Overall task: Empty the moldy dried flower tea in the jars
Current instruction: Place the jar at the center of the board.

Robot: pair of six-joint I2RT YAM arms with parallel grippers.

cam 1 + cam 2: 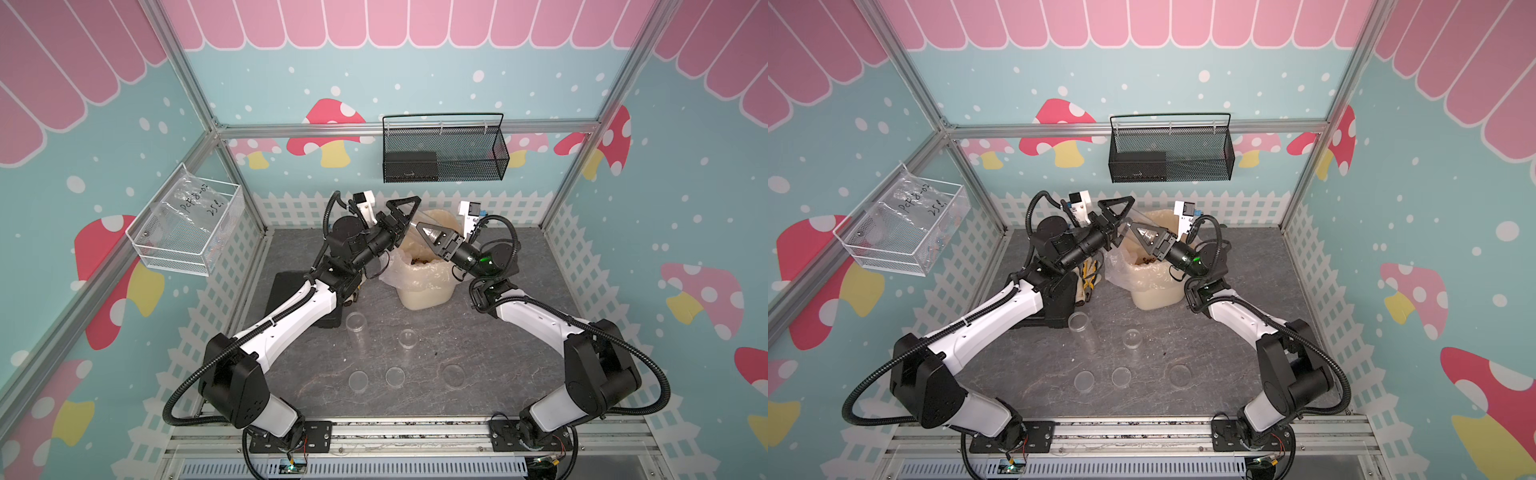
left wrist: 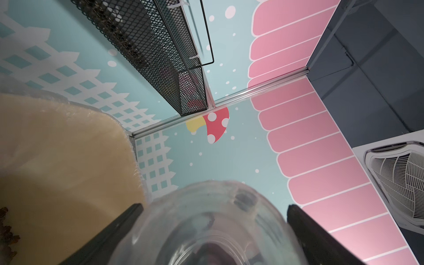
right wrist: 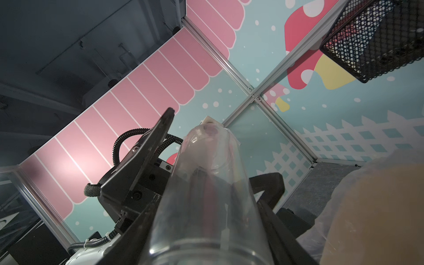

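Observation:
A clear jar hangs tilted above the cream bin at the back middle of the table. My right gripper is shut on it, a finger pressed to each side. My left gripper is open around the jar's other end, with one finger standing well off the wall. Reddish-brown dried flower tea lies inside the bin's clear bag liner. Two more clear jars stand upright and lidless on the table in front of the bin.
Three round translucent lids lie flat near the front. A black mesh basket hangs on the back wall above the bin. A white basket hangs on the left wall. A black box sits under my left arm.

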